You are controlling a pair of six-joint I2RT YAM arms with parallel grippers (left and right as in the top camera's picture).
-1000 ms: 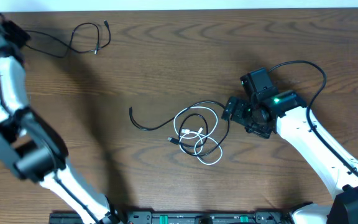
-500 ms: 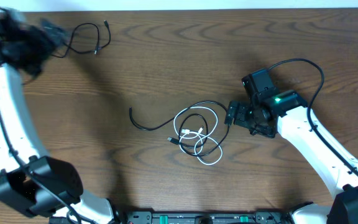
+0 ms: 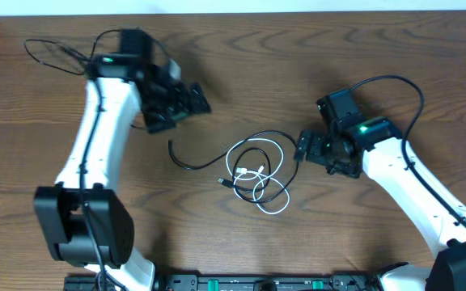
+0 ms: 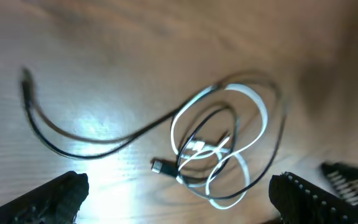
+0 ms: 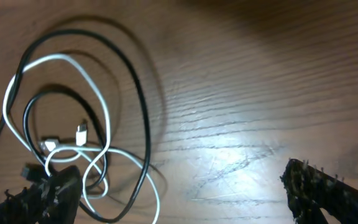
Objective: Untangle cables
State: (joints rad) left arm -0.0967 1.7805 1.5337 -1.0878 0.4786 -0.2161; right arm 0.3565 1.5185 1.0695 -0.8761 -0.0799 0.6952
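A white cable [image 3: 259, 171] and a black cable [image 3: 196, 164] lie looped together mid-table; the black one's tail runs left to a plug. They also show in the left wrist view, white [image 4: 253, 102] and black [image 4: 73, 146], and in the right wrist view, white [image 5: 92, 93] and black [image 5: 143, 106]. A second thin black cable [image 3: 55, 51] lies apart at the far left, partly hidden by the left arm. My left gripper [image 3: 191, 101] [image 4: 179, 208] is open, above and left of the bundle. My right gripper [image 3: 301, 147] [image 5: 185, 199] is open at the bundle's right edge.
The wooden table [image 3: 241, 73] runs to a white strip at the far edge. A thicker black cable [image 3: 395, 81] arcs from the right arm. A black rail [image 3: 257, 283] lies along the near edge.
My left arm has swung in from the far left corner toward the middle; its gripper now hovers above-left of the bundle. The right arm and the cables have hardly moved.
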